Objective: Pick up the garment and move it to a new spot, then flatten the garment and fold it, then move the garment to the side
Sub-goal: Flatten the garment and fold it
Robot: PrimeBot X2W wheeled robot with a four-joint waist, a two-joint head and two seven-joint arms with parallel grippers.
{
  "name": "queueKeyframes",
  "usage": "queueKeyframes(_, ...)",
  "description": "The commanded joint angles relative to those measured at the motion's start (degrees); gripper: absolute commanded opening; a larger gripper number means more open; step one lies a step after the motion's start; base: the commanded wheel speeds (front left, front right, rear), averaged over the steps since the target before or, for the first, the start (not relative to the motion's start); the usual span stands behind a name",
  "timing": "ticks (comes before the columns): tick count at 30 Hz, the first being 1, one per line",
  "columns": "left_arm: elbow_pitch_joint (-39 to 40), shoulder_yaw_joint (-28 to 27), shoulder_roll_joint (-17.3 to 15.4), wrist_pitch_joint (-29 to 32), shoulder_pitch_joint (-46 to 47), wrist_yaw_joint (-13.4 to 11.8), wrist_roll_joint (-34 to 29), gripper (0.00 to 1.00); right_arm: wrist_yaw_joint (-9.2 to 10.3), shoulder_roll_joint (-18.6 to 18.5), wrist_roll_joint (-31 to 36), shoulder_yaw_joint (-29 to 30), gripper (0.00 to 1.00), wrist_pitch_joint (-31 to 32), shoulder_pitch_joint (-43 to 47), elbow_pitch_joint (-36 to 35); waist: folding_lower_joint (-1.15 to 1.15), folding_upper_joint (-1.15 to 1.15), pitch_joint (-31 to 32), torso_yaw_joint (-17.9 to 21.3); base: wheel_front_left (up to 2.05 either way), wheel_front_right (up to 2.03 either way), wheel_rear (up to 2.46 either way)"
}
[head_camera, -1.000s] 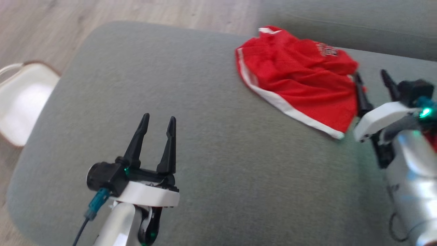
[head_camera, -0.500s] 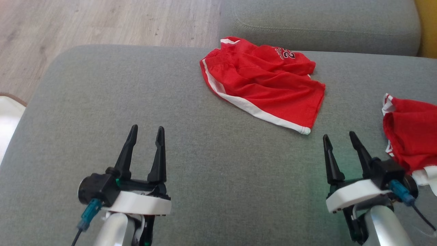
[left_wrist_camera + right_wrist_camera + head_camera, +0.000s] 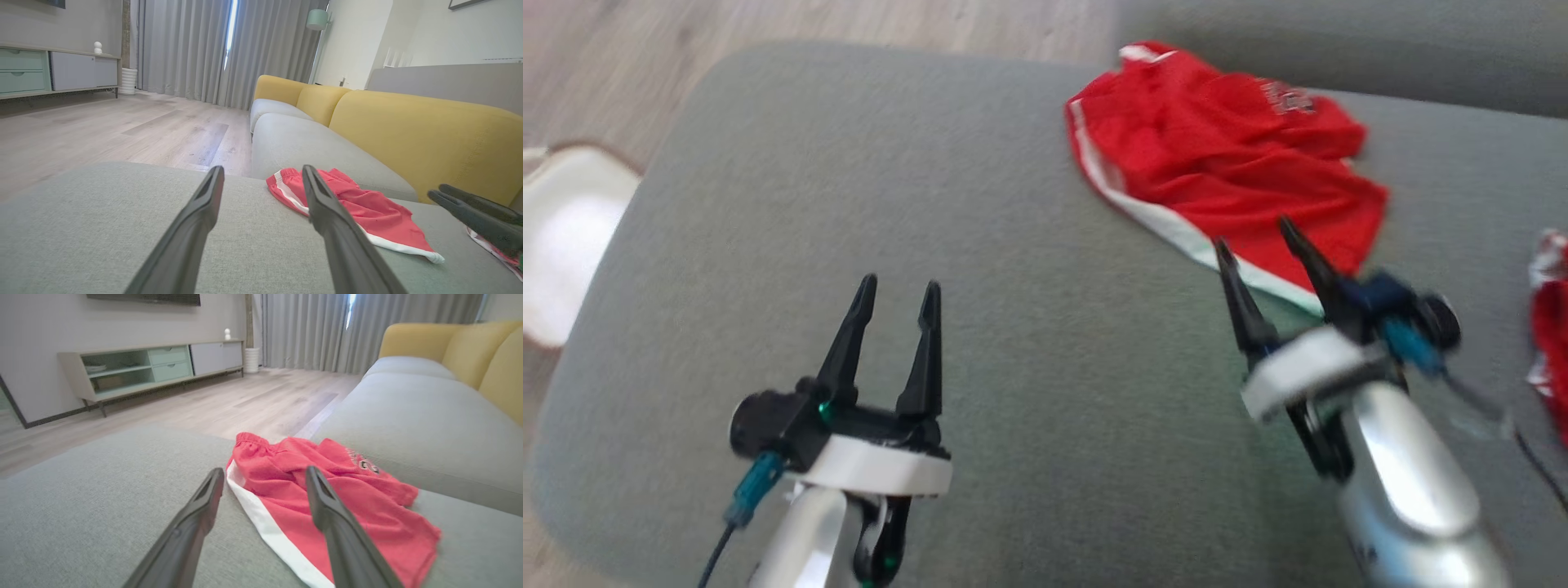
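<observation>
Hovering at shorts' (image 3: 1225,155) white hem (image 3: 1168,230); right tool (image 3: 1254,233) splayed

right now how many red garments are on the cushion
2. The red mesh shorts with white side stripe lie far on the grey fabric cushion, ahead of the open right gripper. A second red-and-white garment sits at the head view's right edge, partly cut off.

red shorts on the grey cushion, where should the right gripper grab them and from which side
Probably the white-trimmed edge, approached from the robot's side with the right gripper, whose jaws stand open toward it. The red shorts lie low and rumpled on the grey cushion, and that edge is the nearest free border.
</observation>
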State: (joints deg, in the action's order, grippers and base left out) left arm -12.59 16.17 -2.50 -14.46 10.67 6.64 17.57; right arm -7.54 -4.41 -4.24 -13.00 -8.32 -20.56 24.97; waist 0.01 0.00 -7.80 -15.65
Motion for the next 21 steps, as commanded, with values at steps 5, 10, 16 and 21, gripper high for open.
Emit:
queueKeyframes(5,1.54,1.33,-0.38,-0.54,4.55,0.13,2.14,1.0,0.05,-1.82,-6.33,-6.29,1.0,7.1,-10.8,5.23,-0.01,0.0,-5.59,-7.14,0.0,0.0,0.0)
queueKeyframes(10,1.86,4.87,-0.38,-0.54,6.12,-0.56,4.3,1.0,0.05,-4.62,-13.45,-10.77,1.0,12.66,-18.17,13.49,-0.01,0.0,-8.08,-11.81,0.0,0.0,0.0)
queueKeyframes(16,2.33,7.75,-0.38,-0.54,7.47,-1.53,6.33,1.0,0.05,-8.19,-14.2,-13.58,1.0,13.41,-25.17,23.02,-0.01,0.0,-10.24,-15.78,0.0,0.0,0.0)
queueKeyframes(21,3.4,8.95,-0.38,-0.54,7.92,-2.6,7.3,1.0,0.05,-8.62,-12.29,-15.23,1.0,12.5,-30.4,29.79,-0.01,0.0,-11.96,-16.65,0.0,0.0,0.0)
